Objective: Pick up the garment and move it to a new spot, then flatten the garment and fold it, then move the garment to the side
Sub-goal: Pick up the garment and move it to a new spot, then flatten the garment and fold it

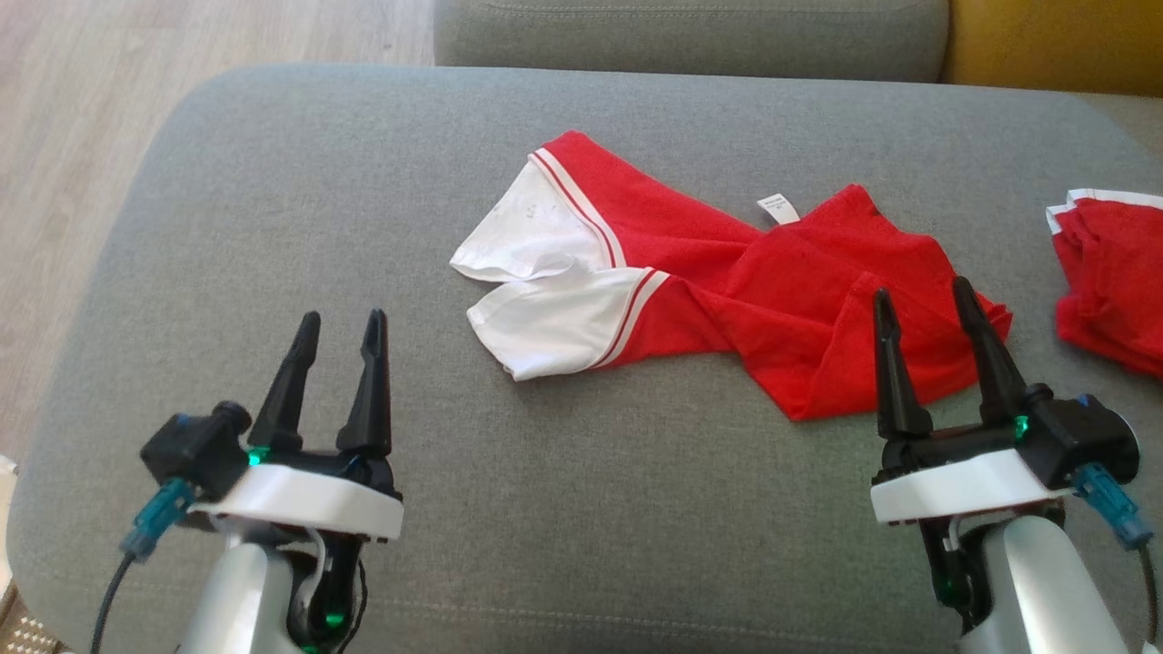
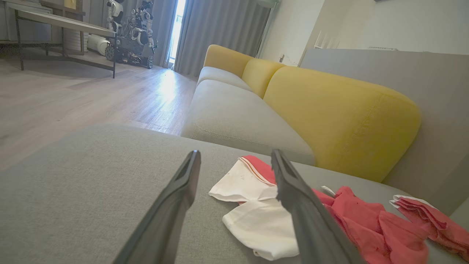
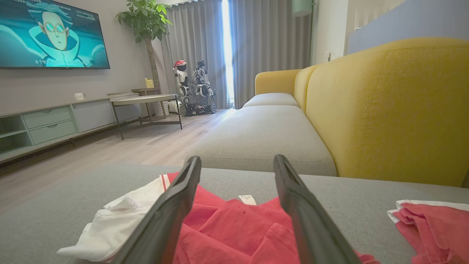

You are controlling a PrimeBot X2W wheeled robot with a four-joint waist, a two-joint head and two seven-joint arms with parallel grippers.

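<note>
Garment (image 1: 727,272): red with white sleeves and red-and-white striped bands, lying crumpled in the middle of the grey cushion (image 1: 273,182), sleeves toward the robot's left, red body toward its right.
Right gripper (image 1: 921,291): fingers spread wide with nothing between them. In the head view they stand over the garment's near right edge, and in the right wrist view red cloth lies between and under them. Whether the tips touch the cloth cannot be told.
Left gripper (image 1: 342,318): also spread wide and holding nothing, over bare cushion, apart from the white sleeves.
Tag (image 1: 779,209): small and white, at the garment's far edge; its print is too small to read.
Second garment (image 1: 1113,272): red with white trim, bunched at the cushion's right edge, apart from the first.
Sofa (image 3: 384,110): yellow back and grey seat, just beyond the cushion.
TV (image 3: 51,35): shows a cartoon figure in glasses, with a caption line too small to read.
</note>
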